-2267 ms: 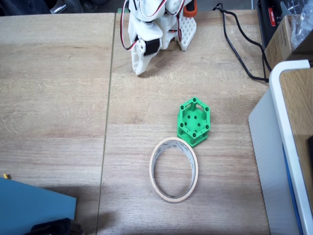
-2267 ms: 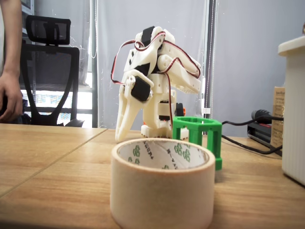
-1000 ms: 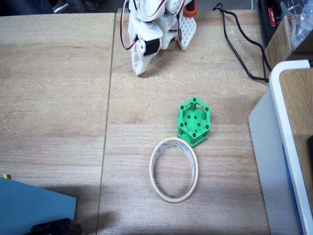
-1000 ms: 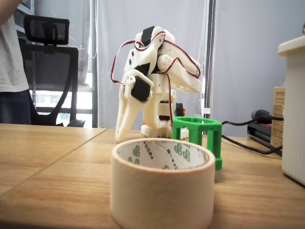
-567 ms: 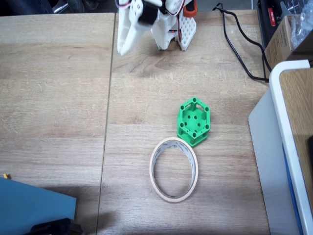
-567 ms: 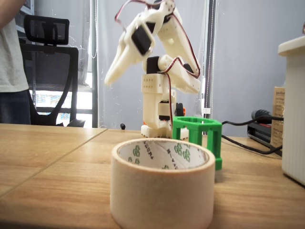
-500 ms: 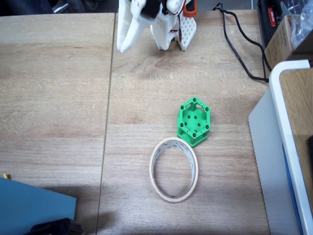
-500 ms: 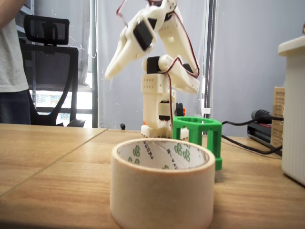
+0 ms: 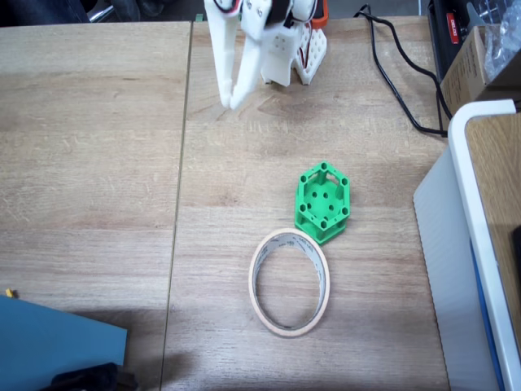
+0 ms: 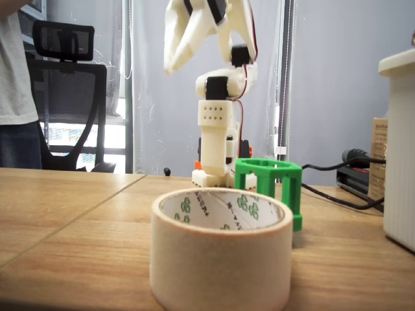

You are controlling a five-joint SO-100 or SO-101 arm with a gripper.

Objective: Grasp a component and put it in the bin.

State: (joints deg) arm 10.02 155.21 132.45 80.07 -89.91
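Note:
The green hexagonal component [image 9: 322,202] stands on the wooden table, right of centre in a fixed view from above, and touches the far rim of the bin. The bin [image 9: 252,285] is a beige tape ring lying flat just in front of it. From table level the bin [image 10: 220,265] fills the foreground with the component [image 10: 267,178] behind it to the right. My white gripper [image 9: 230,104] hangs high above the table near the arm's base, well behind and to the left of the component. The gripper [image 10: 172,67] points down, its fingers parted in a narrow V with nothing between them.
A big white-rimmed box [image 9: 472,163] stands along the right edge. A black cable [image 9: 399,81] runs across the table's back right, beside a cardboard box [image 9: 476,57]. A blue object [image 9: 49,342] lies at the front left corner. A person [image 10: 16,97] stands at the far left.
The arm has risen from its folded pose, where the gripper tip rested near the table. The gripper swung up, then turned towards the table's middle, and its fingers have parted a little.

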